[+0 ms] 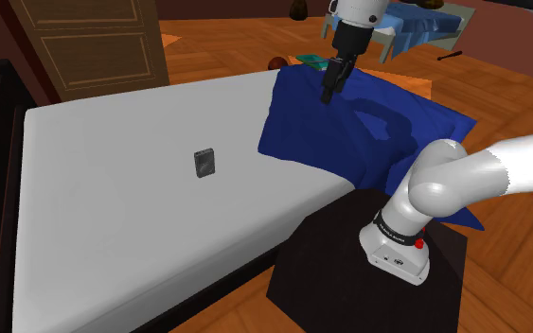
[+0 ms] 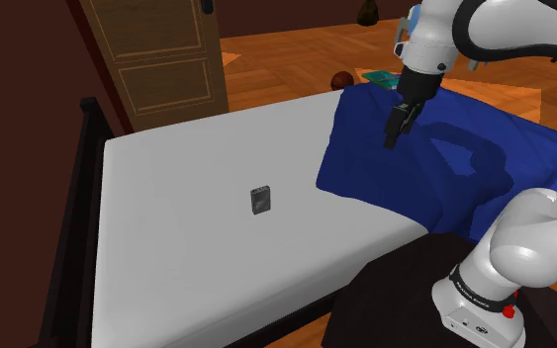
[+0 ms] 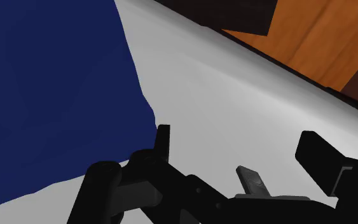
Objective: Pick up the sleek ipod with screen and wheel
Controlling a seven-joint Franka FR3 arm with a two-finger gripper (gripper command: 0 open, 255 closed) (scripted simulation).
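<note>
One dark grey ipod (image 1: 204, 164) stands upright on the white bed (image 1: 113, 246) — well apart from the gripper (image 1: 328, 96), fingers spread, above the blue pillow (image 1: 387, 137).

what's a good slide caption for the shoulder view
Franka arm's open claw hovers above the blue pillow, well apart from the small dark ipod standing on the white bed.

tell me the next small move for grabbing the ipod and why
Probably swing the gripper across toward the ipod, to the shoulder view's left. It hangs over the blue pillow, well apart from the ipod standing upright on the white mattress, and its fingers stand open.
</note>
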